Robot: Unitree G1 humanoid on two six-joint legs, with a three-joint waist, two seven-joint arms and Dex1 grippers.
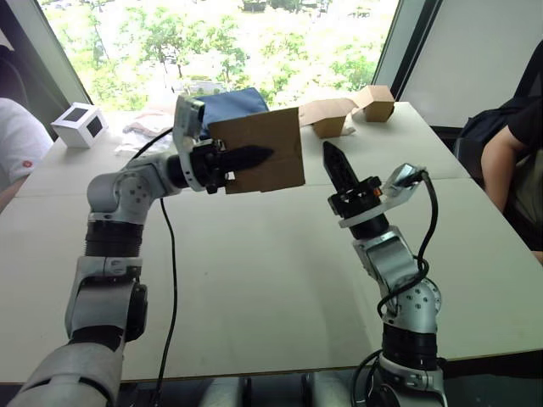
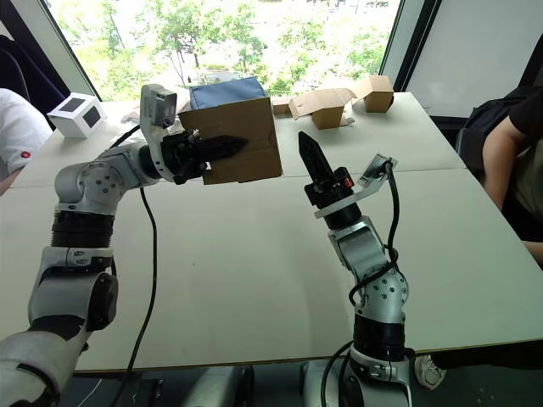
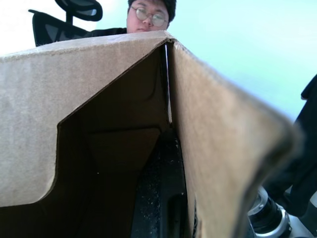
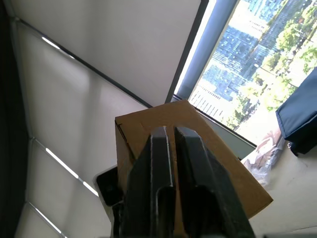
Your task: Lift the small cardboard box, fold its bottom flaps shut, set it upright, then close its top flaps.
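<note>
My left gripper (image 1: 252, 156) hid part of the small cardboard box (image 1: 270, 142), one finger out of sight inside it. The box concealed most of a blue bag (image 2: 222, 91) behind. A seated person (image 1: 519, 144) was cut off at the frame's edge.

Strong daylight from the window (image 1: 229, 42) behind (overexposed greenery), blurred near cardboard edge.

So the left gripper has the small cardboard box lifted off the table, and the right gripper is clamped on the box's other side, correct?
Not quite. The left gripper does hold the small cardboard box above the table, but the right gripper is not on it: the right eye view shows its fingers shut, pointing up beside the box with a gap between.
</note>
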